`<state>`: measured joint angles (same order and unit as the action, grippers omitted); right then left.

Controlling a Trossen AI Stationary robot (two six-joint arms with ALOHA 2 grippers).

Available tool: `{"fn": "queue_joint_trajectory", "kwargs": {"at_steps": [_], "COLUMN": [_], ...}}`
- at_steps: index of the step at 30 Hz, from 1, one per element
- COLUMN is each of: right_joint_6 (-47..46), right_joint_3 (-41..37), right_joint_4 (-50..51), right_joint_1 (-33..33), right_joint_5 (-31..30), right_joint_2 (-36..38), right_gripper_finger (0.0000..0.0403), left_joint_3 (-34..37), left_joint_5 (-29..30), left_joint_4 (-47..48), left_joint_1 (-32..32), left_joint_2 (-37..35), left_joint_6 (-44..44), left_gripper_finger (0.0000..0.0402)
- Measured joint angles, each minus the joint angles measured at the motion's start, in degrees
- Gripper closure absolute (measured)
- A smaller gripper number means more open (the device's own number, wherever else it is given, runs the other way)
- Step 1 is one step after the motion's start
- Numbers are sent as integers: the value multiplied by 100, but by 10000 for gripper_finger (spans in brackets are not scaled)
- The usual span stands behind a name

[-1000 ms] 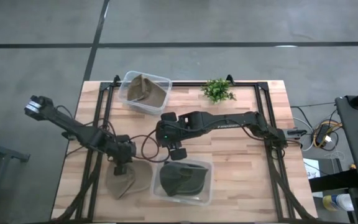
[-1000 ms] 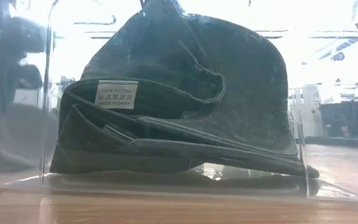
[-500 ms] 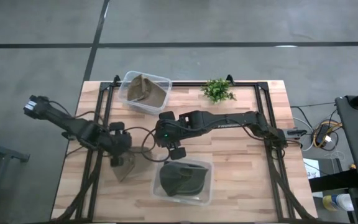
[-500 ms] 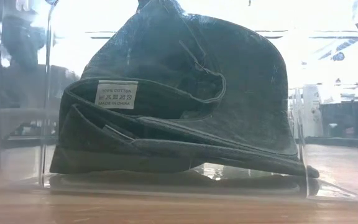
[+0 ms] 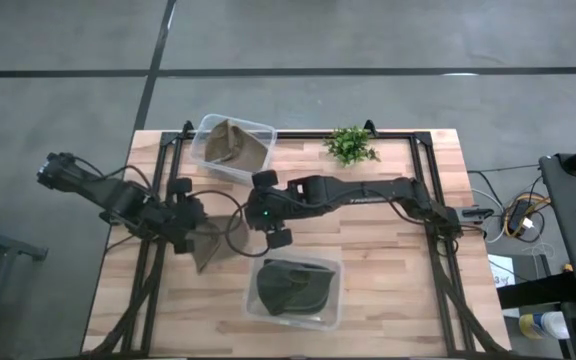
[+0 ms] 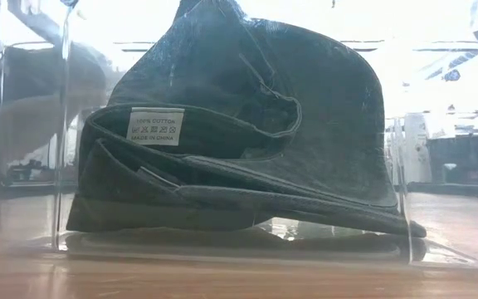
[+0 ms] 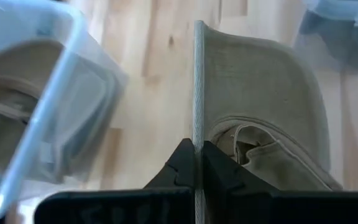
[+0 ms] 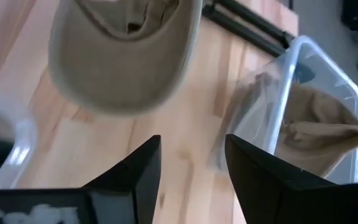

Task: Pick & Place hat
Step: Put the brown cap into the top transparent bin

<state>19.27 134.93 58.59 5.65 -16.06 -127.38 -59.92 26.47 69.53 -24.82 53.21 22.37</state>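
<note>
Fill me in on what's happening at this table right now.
The left gripper has its jaws shut on the brim of a tan hat and holds it off the wooden table, between the two clear bins. The far bin already holds another tan hat; the near bin holds a dark green hat. The right gripper hangs open near the middle of the table, holding nothing.

Even, soft light falls on the table (image 5: 388,240) from above, with faint shadows. At table height, bright backlight washes out the room behind the clear box (image 6: 23,166). Both wrist pictures are blurred close up, the box edges (image 7: 55,93) smeared.
</note>
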Motion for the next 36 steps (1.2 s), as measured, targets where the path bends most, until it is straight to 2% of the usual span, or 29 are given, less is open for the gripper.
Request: {"fn": "queue_joint_trajectory", "kwargs": {"at_steps": [9, 13, 18, 27, 32, 36], "right_joint_6": [-400, -413, -547, -582, -775, -901], "right_joint_3": [-2, -2, 0, -7, -6, -4], "right_joint_4": [-649, -851, -1035, -1328, -1366, -1243], "right_joint_1": [-301, -402, -459, -489, -564, -595], "right_joint_5": [459, 522, 1053, 1057, 1065, 1257], "right_joint_2": [13, 17, 17, 5, -7, -7], "right_gripper_finger": [218, 216, 213, 218, 243, 310], "left_joint_3": [-316, -384, -426, -548, -549, -549], "left_joint_5": [767, 873, 1017, 1165, 1211, 1279], "left_joint_4": [49, 44, 40, -168, -283, -310], "left_joint_1": [0, 0, 0, 0, 0, 0], "left_joint_2": [0, 0, 0, 0, 0, 0], "left_joint_6": [-535, -631, -746, -1003, -1157, -1178], "left_gripper_finger": [396, 396, 396, 396, 396, 395]}}
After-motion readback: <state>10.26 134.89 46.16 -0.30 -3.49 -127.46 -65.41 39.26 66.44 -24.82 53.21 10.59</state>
